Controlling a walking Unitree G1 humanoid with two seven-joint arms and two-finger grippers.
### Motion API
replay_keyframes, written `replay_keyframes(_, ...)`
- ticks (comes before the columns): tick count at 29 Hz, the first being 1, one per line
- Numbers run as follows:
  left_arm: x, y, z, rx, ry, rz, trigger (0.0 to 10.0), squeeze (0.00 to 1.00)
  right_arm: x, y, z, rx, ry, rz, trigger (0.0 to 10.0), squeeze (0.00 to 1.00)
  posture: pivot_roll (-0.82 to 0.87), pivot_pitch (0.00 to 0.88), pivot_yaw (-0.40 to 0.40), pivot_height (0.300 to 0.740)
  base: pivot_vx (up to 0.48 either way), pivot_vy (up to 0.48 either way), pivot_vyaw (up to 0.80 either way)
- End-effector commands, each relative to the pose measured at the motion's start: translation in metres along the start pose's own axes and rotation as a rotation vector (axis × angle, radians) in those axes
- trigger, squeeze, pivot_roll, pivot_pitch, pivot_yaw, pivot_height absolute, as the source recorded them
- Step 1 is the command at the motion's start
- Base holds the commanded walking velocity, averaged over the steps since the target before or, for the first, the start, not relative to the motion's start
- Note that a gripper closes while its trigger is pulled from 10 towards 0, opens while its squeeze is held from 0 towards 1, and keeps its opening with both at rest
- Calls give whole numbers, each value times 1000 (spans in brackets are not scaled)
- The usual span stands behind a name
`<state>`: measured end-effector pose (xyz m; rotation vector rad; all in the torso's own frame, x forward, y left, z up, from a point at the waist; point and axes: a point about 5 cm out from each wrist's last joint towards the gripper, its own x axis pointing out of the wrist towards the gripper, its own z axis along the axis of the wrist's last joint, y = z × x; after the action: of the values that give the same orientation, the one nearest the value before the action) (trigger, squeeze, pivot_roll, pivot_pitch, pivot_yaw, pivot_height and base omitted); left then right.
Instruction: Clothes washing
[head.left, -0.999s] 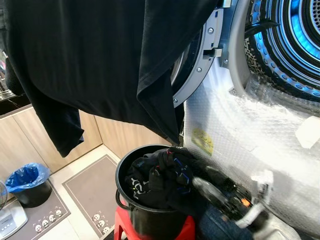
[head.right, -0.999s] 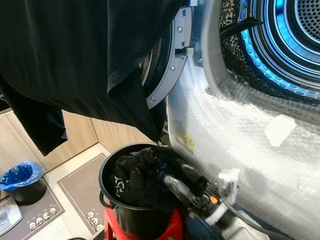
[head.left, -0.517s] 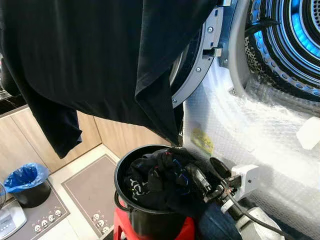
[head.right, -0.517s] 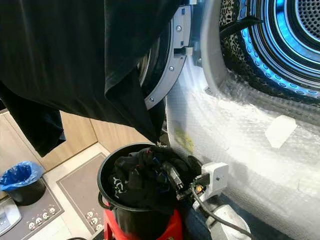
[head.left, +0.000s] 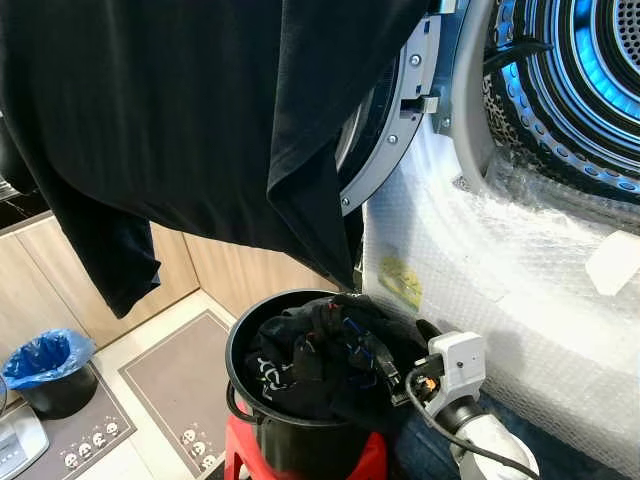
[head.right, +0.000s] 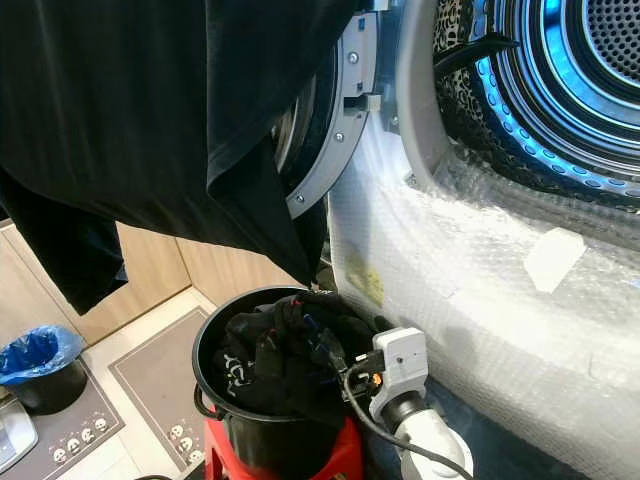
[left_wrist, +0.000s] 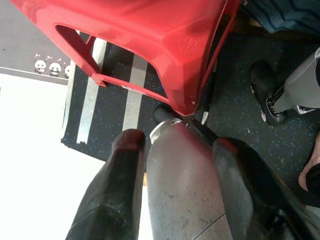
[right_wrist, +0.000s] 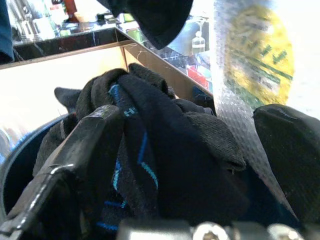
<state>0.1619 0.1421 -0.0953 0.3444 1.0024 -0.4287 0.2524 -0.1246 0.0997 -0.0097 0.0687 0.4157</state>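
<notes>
dark clothes (head.left: 320, 362) heaped in black bucket (head.left: 250, 420) on red stool (left_wrist: 150, 45), right gripper (right_wrist: 185, 165) spread wide around them, left gripper (left_wrist: 175, 165) spread, empty

Head pair looks down; each wrist camera looks along its own fingers.
Both eye views share the black bucket (head.left: 300, 400) and washer drum (head.right: 560, 90). The right wrist sits close against the dark clothes (right_wrist: 165, 150); the left wrist faces down past the red stool (left_wrist: 150, 45) to the floor.
</notes>
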Motion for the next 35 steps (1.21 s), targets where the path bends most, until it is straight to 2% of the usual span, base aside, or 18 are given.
replay_keyframes(1, -2, -7, -15, -3, 61, -20, 10000, 0, 4, 4, 0, -16, -6, 26, 10000, 0, -121, 0, 35, 740, 0, 0, 0)
replay_keyframes(5, -2, -7, -16, -7, 63, -17, 10000, 0, 10, 9, 4, -53, -27, 48, 10000, 0, -120, 0, 35, 740, 0, 0, 0)
replay_keyframes(14, -2, -7, -16, -8, 64, -17, 10000, 0, 12, 10, 4, -64, -34, 44, 10000, 0, -120, 0, 35, 740, 0, 0, 0)
replay_keyframes(16, -2, -7, -19, -16, 71, -14, 10000, 0, 24, 21, 3, -111, -3, 42, 10000, 0, -112, 0, 31, 740, 0, 0, 0)
replay_keyframes(19, -3, -7, -19, -23, 73, -11, 10000, 0, 26, 21, -4, -167, 52, 30, 10000, 0, -113, 0, 31, 740, 0, 0, 0)
replay_keyframes(20, -3, -6, -19, -27, 73, -10, 10000, 0, 27, 19, -8, -223, 91, 19, 10000, 0, -113, 0, 31, 740, 0, 0, 0)
replay_keyframes(21, -3, -6, -19, -28, 73, -10, 10000, 0, 27, 19, -10, -236, 102, 20, 10000, 0, -113, 0, 31, 740, 0, 0, 0)
replay_keyframes(27, -2, -7, -18, -32, 71, -11, 10000, 0, 27, 16, -17, -231, 146, -14, 10000, 0, -115, 0, 30, 740, 0, 0, 0)
replay_keyframes(28, -2, -7, -18, -31, 70, -11, 10000, 0, 28, 14, -17, -224, 150, -33, 8078, 0, -116, 0, 31, 740, 0, 0, 0)
replay_keyframes(29, -2, -6, -18, -31, 70, -10, 10000, 0, 28, 13, -17, -221, 153, -47, 8078, 0, -116, 0, 31, 740, 0, 0, 0)
replay_keyframes(30, -2, -6, -17, -31, 69, -10, 10000, 0, 29, 12, -18, -218, 154, -60, 5098, 0, -117, 0, 32, 740, 0, 0, 0)
replay_keyframes(31, -2, -6, -17, -31, 67, -11, 10000, 0, 30, 10, -16, -213, 144, -75, 1373, 0, -118, 0, 33, 740, 0, 0, 0)
replay_keyframes(34, -2, -6, -16, -31, 66, -11, 10000, 0, 32, 9, -15, -212, 136, -73, 1373, 0, -118, 0, 33, 740, 0, 0, 0)
replay_keyframes(35, -2, -6, -16, -31, 66, -11, 10000, 0, 31, 8, -15, -207, 138, -76, 0, 0, -119, 0, 33, 740, 0, 0, 0)
